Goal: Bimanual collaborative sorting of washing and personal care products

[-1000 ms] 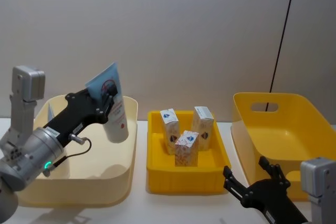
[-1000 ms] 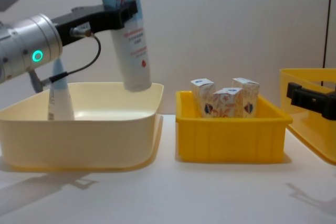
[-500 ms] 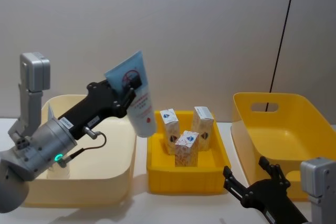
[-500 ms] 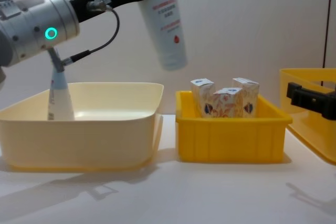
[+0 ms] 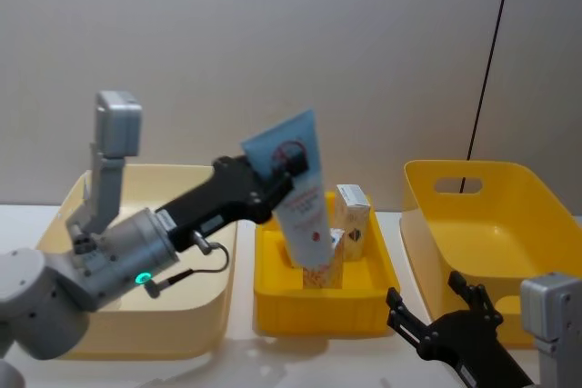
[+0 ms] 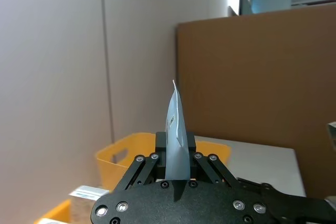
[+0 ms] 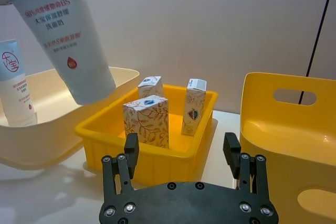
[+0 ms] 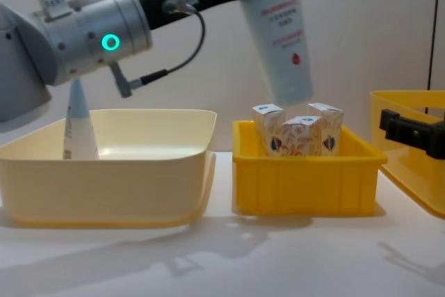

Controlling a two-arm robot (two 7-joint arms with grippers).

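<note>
My left gripper (image 5: 280, 172) is shut on a pale-blue tube (image 5: 305, 195) with a red logo, holding it cap-down and tilted just above the cartons. From the chest, this tube (image 8: 281, 39) hangs over the small yellow tray (image 8: 306, 186). Three white-and-orange cartons (image 8: 299, 135) stand in that tray. A second tube (image 8: 78, 119) stands in the cream bin (image 8: 104, 186). In the left wrist view the tube's flat end (image 6: 177, 129) sits clamped between the fingers. My right gripper (image 7: 181, 153) is open, low at the front right, facing the tray and apart from it.
A large yellow bin (image 5: 491, 224) with a handle slot stands at the right, close behind my right gripper (image 5: 423, 290). The cream bin (image 5: 155, 315) is at the left, the tray (image 5: 318, 311) in the middle. White table runs along the front.
My left arm has swung the held tube to the right, from above the cream bin to above the small yellow tray. The right gripper has not moved.
</note>
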